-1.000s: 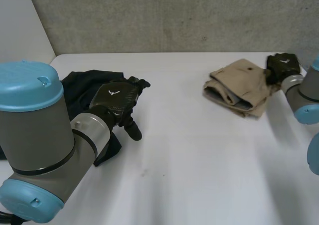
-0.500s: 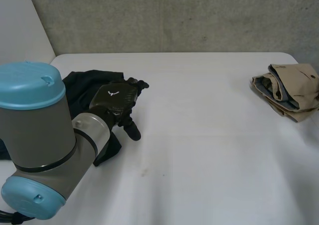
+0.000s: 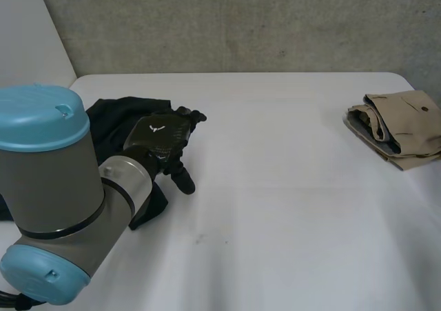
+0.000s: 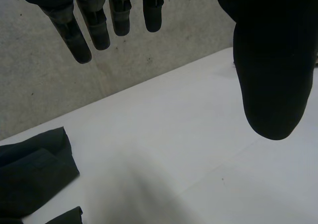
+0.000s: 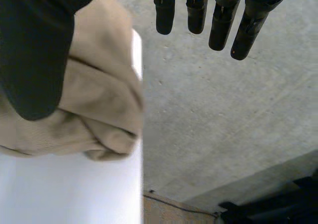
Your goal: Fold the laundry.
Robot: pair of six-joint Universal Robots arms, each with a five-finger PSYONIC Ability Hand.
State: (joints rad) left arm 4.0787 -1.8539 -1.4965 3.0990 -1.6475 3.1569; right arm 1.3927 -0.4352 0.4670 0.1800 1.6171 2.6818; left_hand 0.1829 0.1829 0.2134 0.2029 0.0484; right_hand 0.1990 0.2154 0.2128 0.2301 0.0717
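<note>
A folded khaki garment (image 3: 400, 128) lies at the table's far right edge. In the right wrist view the same khaki garment (image 5: 107, 97) sits beside my right hand (image 5: 221, 20), partly behind the thumb; the fingers are straight and apart from the cloth, so the hand is open. A crumpled dark garment (image 3: 114, 121) lies at the left of the table. My left hand (image 3: 160, 140) hovers at its right edge, open with relaxed fingers. In the left wrist view the left hand (image 4: 271, 80) hovers over bare table, with the dark garment (image 4: 30, 172) off to the side of its fingers.
The white table (image 3: 275, 207) stretches wide between the two garments. My left arm (image 3: 55, 201) fills the near left. Past the table's right edge (image 5: 138, 184) a concrete floor (image 5: 223, 124) drops away beside the khaki garment.
The khaki garment went from the table's right middle to its far right edge. My right hand left the head view and let the garment go, which then settled flatter. The left hand stayed put.
</note>
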